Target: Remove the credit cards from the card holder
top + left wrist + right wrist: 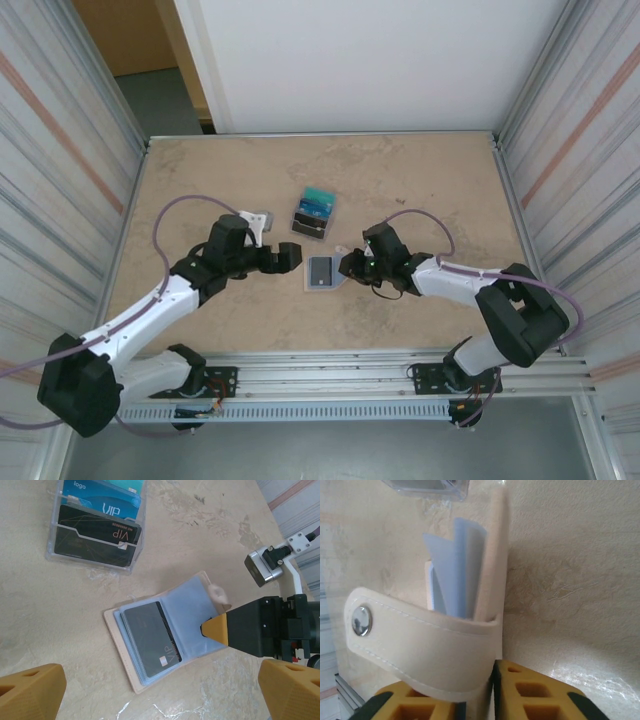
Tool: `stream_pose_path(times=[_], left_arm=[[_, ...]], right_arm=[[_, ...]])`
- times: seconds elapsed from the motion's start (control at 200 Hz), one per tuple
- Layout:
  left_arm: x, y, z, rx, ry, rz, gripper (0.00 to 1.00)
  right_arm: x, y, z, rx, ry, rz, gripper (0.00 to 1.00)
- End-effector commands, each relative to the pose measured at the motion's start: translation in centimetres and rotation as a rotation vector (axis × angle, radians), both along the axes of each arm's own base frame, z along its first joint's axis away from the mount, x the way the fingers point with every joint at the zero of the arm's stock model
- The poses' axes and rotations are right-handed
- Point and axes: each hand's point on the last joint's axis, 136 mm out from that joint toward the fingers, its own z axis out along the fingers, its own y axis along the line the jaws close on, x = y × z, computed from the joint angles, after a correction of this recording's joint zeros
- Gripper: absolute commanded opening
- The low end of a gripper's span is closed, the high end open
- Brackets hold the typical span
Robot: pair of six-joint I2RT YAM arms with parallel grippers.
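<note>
Pincer of right arm [345,266] lies low against card holder [320,272].

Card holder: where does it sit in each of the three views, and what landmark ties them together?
Top external: card holder just below frame centre.
Left wrist: card holder mid-frame, lying open.
Right wrist: card holder edge-on, centre-left, strap foremost.
Shared landmark: clear card tray just beyond it.

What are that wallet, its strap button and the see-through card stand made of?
The card holder looks like matte cream leather or imitation, stitched along its edges; its pale blue sleeves seem soft translucent plastic. The snap button is shiny metal, judging by its glint. The card stand looks like clear rigid plastic, perhaps acrylic.
</note>
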Motion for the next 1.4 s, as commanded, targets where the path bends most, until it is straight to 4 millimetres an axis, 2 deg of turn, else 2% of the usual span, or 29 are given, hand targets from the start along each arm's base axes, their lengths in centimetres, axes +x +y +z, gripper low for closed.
stream_pose_path(times=[0.0, 0.07, 0.356, 0.636, 0.817, 0.942, 1.067, 1.248, 1.393], left_arm=[[0.4, -0.3, 0.0, -0.004, -0.021, 0.006, 0.99], [0.5, -0.4, -0.1, 0.0, -0.021, 0.008, 0.99], [0.3, -0.6, -0.6, 0.037, -0.025, -0.002, 0.99], [0.2, -0.8, -2.0, 0.184, -0.075, 0.007, 0.99], [0.6, -0.4, -2.9, 0.293, -0.145, 0.059, 0.99], [1.1, -0.4, -3.4, 0.298, -0.169, 0.096, 0.99], [1.7, -0.3, -3.7, 0.286, -0.186, 0.134, 0.99], [2.4, 0.4, -4.4, 0.293, -0.194, 0.196, 0.99], [2.6, 0.6, -5.2, 0.283, -0.181, 0.232, 0.99]], right_arm=[[0.1, -0.9, -0.2, -0.038, -0.005, -0.024, 0.31], [0.0, -1.6, -0.5, -0.072, -0.004, -0.028, 0.35], [0.0, -3.6, -0.6, -0.178, -0.017, -0.05, 0.38], [-0.1, -6.1, -1.4, -0.335, -0.025, -0.064, 0.38], [0.0, -6.1, -2.2, -0.371, -0.011, -0.047, 0.37], [0.2, -6.4, -2.3, -0.41, -0.005, -0.047, 0.37], [0.4, -7.2, -1.4, -0.442, -0.024, -0.065, 0.37], [0.9, -9.1, 1.7, -0.504, -0.095, -0.113, 0.38], [1.5, -10.0, 5.1, -0.503, -0.196, -0.162, 0.49]])
